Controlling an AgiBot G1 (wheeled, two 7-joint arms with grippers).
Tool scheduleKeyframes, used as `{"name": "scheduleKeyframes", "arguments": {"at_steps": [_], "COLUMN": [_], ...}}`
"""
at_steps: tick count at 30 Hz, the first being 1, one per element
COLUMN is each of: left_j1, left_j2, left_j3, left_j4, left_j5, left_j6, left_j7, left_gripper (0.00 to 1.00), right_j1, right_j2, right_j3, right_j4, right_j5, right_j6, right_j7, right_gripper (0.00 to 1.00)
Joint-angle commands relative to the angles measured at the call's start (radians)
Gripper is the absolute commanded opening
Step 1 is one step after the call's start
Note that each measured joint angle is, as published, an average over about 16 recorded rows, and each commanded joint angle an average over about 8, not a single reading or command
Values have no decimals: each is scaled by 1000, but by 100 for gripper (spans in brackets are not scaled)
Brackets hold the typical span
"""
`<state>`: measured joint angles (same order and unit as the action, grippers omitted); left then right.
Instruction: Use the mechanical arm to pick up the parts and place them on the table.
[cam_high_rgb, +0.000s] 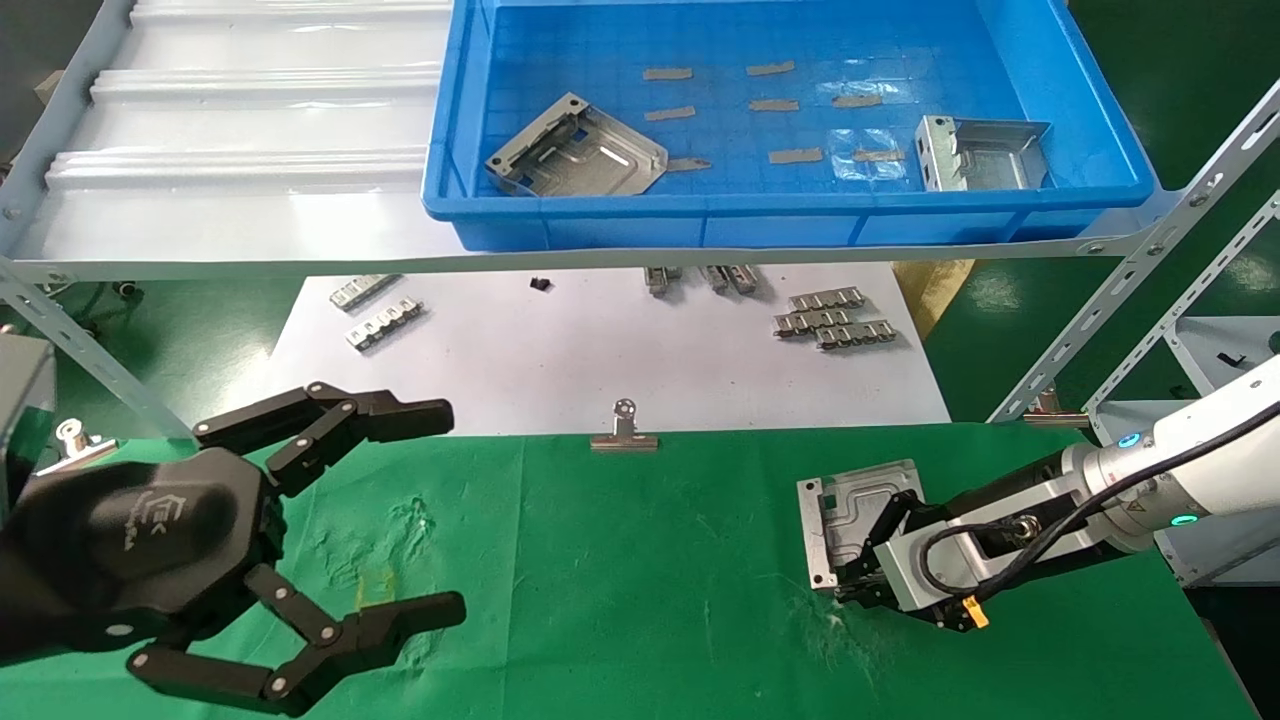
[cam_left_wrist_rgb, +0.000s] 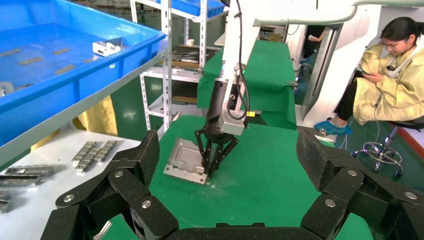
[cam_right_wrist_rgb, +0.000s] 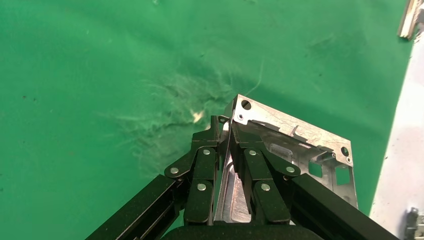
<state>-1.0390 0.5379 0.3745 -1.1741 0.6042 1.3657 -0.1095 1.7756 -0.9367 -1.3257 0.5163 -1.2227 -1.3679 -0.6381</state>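
My right gripper (cam_high_rgb: 848, 588) is shut on the side flange of one silvery part (cam_high_rgb: 850, 505), down at the green cloth table (cam_high_rgb: 650, 580) on the right. In the right wrist view the fingers (cam_right_wrist_rgb: 205, 165) pinch the thin metal edge of the part (cam_right_wrist_rgb: 295, 137). The left wrist view shows the part (cam_left_wrist_rgb: 182, 159) lying low on the cloth under the right gripper (cam_left_wrist_rgb: 206, 172). My left gripper (cam_high_rgb: 450, 510) is open and empty above the table's left side. Two more parts (cam_high_rgb: 578, 150) (cam_high_rgb: 980, 152) lie in the blue tray (cam_high_rgb: 780, 225).
A silver binder clip (cam_high_rgb: 624, 430) sits at the cloth's far edge. A white sheet (cam_high_rgb: 600, 370) behind it holds toothed metal strips (cam_high_rgb: 835, 318) (cam_high_rgb: 380, 312). Slanted shelf struts (cam_high_rgb: 1130, 300) stand at the right. A seated person (cam_left_wrist_rgb: 385, 75) is beyond the table.
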Motion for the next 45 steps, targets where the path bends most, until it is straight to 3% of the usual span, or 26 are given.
{"name": "scheduleKeyframes", "arguments": {"at_steps": [1, 6, 8, 9, 27, 32, 40, 45], "left_j1": [0, 0, 0, 0, 0, 0, 0, 0], "left_j2": [0, 0, 0, 0, 0, 0, 0, 0], "left_j3": [0, 0, 0, 0, 0, 0, 0, 0], "left_j4": [0, 0, 0, 0, 0, 0, 0, 0], "left_j5": [0, 0, 0, 0, 0, 0, 0, 0], "left_j6": [0, 0, 0, 0, 0, 0, 0, 0], "left_j7": [0, 0, 0, 0, 0, 0, 0, 0], "left_gripper": [100, 100, 100, 100, 100, 100, 100, 100], "right_j1": [0, -2, -3, -4, 43, 70, 69, 59], "right_j2": [-12, -38, -48, -52, -83, -57, -18, -12], "right_j3": [-4, -2, -1, -1, -20, 6, 87, 113], "right_j4": [-30, -91, -110, -118, -193, -199, -238, -249], "right_j5": [-6, -6, -6, -7, -48, -2, 160, 219], "right_j6": [-5, 2, 8, 11, -1, -61, -207, -240], "right_j7": [-16, -57, -75, -84, -131, -103, -7, 24], "right_gripper": [23, 81, 97, 100, 100, 100, 100, 100]}}
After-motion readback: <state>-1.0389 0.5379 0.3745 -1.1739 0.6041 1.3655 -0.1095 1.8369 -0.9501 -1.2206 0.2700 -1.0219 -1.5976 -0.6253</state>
